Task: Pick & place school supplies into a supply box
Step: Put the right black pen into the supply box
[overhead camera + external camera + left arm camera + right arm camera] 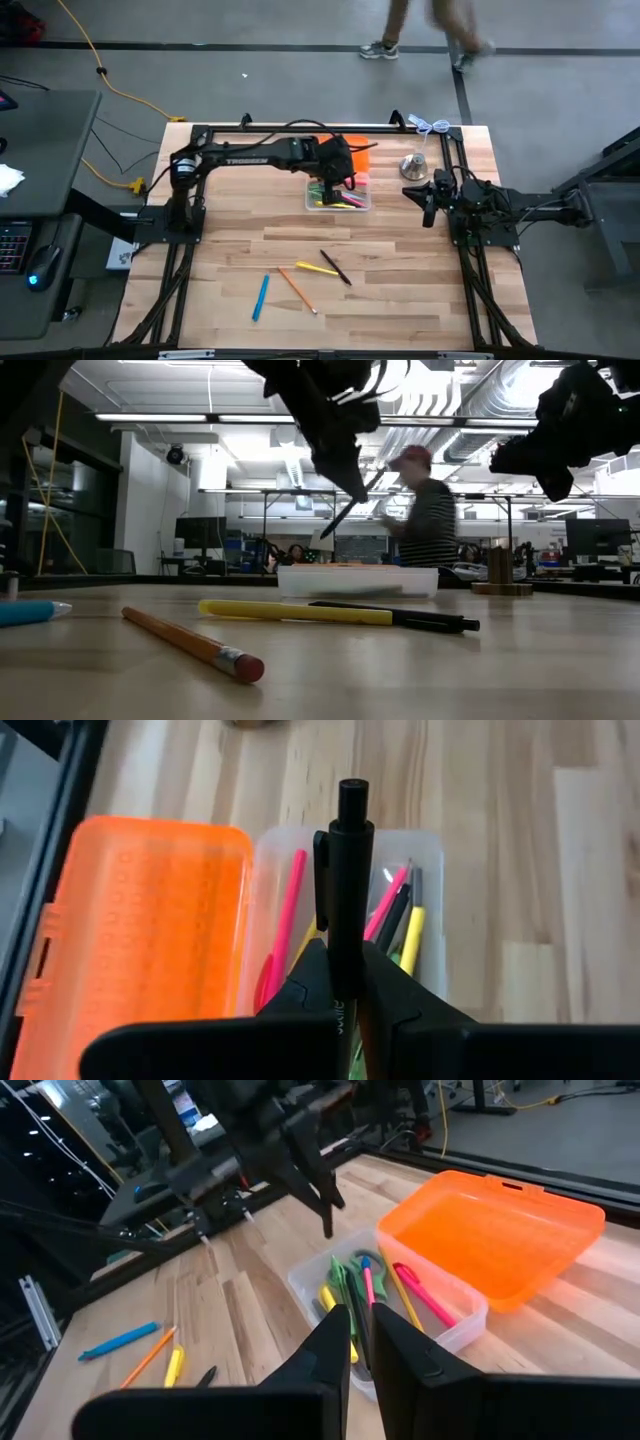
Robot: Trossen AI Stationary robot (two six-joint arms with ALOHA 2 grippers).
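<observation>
The left gripper's (348, 982) fingers clamp a black pen (350, 880), its lower end hidden between them, above the clear box (430, 870) beside the orange lid (140, 930). Pens inside are partly blocked. The right gripper (428, 200) waits apart, fingers nearly together on nothing. More pens (318, 267) lie on the bench (400, 290).

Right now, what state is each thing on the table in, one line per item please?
Left tool: shut on black pen, above the box.
Right tool: shut, empty, parked at the table's right side.
Clear supply box: open, partly filled with pens.
Orange lid: off, lying beside the box.
Blue pen, orange pencil, yellow pen, loose black pen: lying on the table.
</observation>
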